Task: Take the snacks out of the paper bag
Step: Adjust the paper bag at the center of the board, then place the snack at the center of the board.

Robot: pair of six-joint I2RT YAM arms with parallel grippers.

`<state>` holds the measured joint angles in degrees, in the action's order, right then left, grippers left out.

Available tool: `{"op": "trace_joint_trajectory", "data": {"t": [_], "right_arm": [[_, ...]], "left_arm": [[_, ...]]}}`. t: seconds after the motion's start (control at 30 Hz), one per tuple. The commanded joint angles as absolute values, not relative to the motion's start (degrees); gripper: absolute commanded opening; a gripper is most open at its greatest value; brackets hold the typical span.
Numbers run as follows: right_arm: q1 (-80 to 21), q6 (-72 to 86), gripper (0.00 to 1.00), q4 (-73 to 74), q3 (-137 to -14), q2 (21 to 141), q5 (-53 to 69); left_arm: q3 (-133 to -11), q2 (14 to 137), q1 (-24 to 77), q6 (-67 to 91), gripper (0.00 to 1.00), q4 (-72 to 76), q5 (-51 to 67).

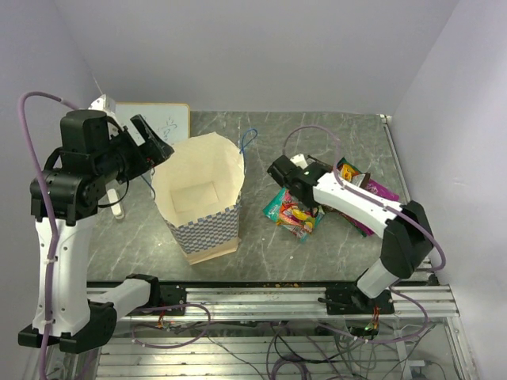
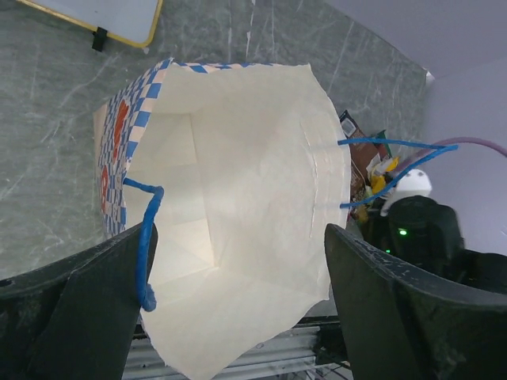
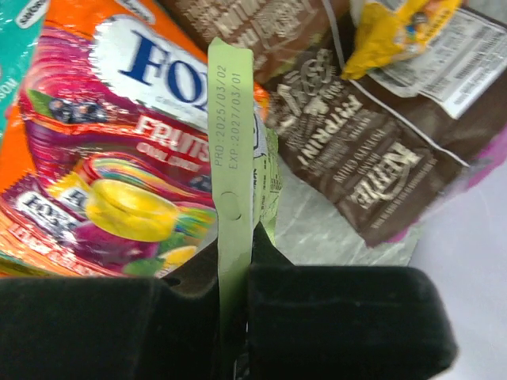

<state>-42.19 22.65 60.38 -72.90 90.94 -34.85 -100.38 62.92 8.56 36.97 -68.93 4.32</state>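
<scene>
Paper bag (image 1: 207,226) mouth is gaping wide, so straight down from above is the easy way in. Left claw (image 2: 239,229) is spread at its left rim, with one blue cord handle (image 2: 146,245) just beside a finger and the whiteboard (image 1: 162,123) close behind, so that side's tight. There's a bare strip of table (image 1: 253,231) between bag and snack pile (image 1: 295,212). Pile itself is crowded: packets overlap, right claw (image 3: 235,269) is clamped on a thin green packet (image 3: 232,142), and the right arm (image 1: 356,202) hangs over the back of it
</scene>
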Motion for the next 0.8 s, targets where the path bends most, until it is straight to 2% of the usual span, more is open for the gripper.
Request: {"op": "trace_joint_trajectory", "data": {"t": [0.0,0.17,0.27,0.33,0.43,0.67,0.77], "right_arm": [[-44.6,25.5,0.01,53.5,-70.2,94.5,-34.1],[-46.1,28.0,0.11,51.0,-68.6,99.3,-33.5],[-46.8,27.6,0.25,50.0,-68.4,101.0,-30.9],[-47.4,27.1,0.42,50.3,-68.9,100.5,-29.8],[-47.8,26.1,0.59,50.8,-70.0,96.9,-29.2],[-47.6,24.4,0.78,56.5,-76.4,87.5,-30.1],[-46.7,23.8,0.9,56.4,-79.0,84.6,-30.4]], "left_arm": [[-103.3,61.9,8.0,34.8,0.96,-70.6,1.8],[-105.4,61.3,8.0,34.7,0.94,-70.7,1.9],[-107.3,60.4,8.0,34.6,0.94,-69.5,2.1],[-108.7,60.1,8.0,34.6,0.94,-69.0,2.1],[-110.8,60.2,8.0,34.8,0.95,-69.0,1.8],[-112.0,60.8,8.0,35.2,0.94,-67.1,3.2],[-111.7,61.5,8.0,35.0,0.95,-66.0,4.2]]}}
